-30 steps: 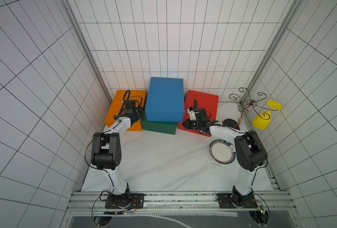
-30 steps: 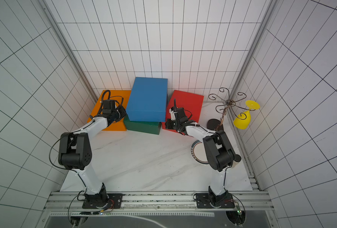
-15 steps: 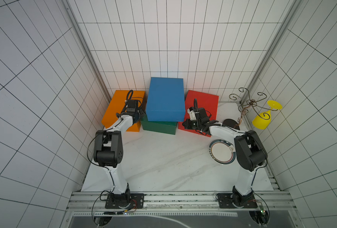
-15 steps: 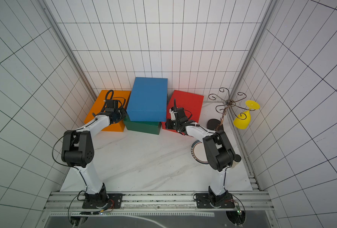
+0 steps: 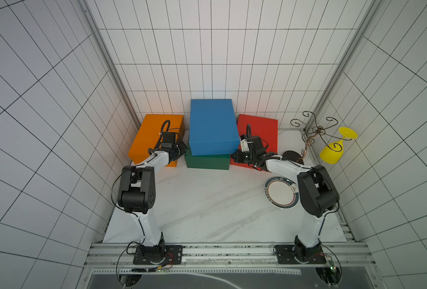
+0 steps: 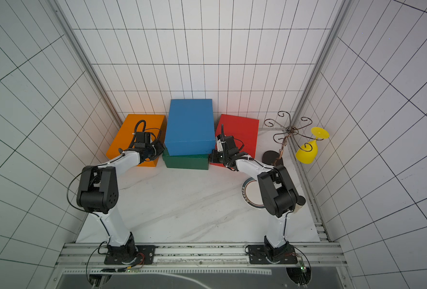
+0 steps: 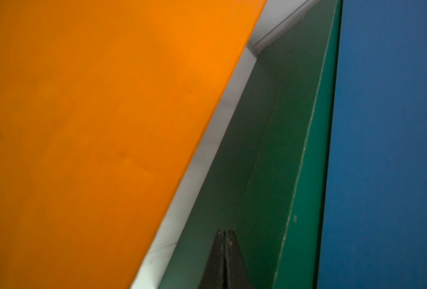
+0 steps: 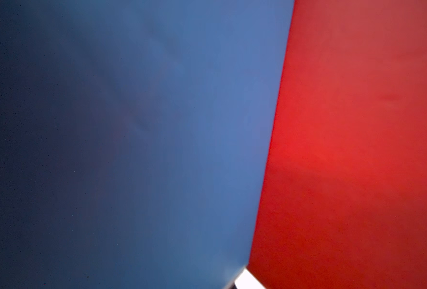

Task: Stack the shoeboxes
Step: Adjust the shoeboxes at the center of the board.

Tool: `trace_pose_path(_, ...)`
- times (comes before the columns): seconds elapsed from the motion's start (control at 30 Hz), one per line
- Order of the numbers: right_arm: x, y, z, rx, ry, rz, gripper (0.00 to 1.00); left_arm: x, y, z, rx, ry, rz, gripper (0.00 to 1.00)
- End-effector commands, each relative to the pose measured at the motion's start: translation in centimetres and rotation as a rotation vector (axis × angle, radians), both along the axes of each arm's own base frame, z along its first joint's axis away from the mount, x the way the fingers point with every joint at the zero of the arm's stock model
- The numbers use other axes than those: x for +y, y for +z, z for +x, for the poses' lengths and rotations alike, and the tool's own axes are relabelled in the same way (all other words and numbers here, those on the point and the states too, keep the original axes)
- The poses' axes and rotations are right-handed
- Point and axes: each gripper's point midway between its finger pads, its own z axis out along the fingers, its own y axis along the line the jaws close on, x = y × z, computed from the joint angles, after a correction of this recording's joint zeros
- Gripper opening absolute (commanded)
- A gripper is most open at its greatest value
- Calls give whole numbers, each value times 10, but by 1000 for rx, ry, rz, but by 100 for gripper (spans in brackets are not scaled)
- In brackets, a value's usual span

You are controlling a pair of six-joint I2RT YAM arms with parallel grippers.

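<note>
In both top views the blue shoebox [image 5: 211,125] [image 6: 190,125] lies on the dark green shoebox [image 5: 207,162] [image 6: 186,162] at the back middle. The orange shoebox [image 5: 155,135] stands to their left and the red shoebox [image 5: 260,127] to their right, both on the table. My left gripper [image 5: 183,150] is in the gap between orange and green. In the left wrist view it [image 7: 224,234] is shut and empty, its tips against the green box's side [image 7: 270,175]. My right gripper [image 5: 235,155] sits low between blue [image 8: 132,137] and red [image 8: 357,150]; its jaws are hidden.
A round white plate [image 5: 280,192] lies at the front right beside the right arm. A wire stand [image 5: 312,132] in the back right corner carries a hanging yellow glass [image 5: 332,150]. Tiled walls close in the back and both sides. The marble table [image 5: 207,205] runs forward.
My left gripper has moved down a little at the left side of the green and blue stack. The right arm has barely moved.
</note>
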Motion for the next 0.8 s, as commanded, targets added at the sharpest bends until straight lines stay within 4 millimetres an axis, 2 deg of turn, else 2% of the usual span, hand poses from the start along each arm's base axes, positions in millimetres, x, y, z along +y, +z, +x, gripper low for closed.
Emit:
trace_pose_path(0.0, 2, 31, -1, -66, 18, 69, 0, -19, 13, -14, -21, -51, -85, 0)
trace_pose_path(0.17, 2, 26, -16, -51, 28, 102, 0, -18, 12, -35, -17, -51, -90, 0)
trace_pose_path(0.47, 16, 23, -46, -35, 76, 128, 0, -21, 9, -54, -13, -65, -118, 0)
trace_pose_path(0.63, -4, 21, -49, -32, -12, 98, 0, -13, 14, -59, -21, -53, -107, 0)
trace_pose_path(0.77, -23, 23, -42, -41, -77, 84, 0, 6, 17, -54, -28, -14, -107, 0)
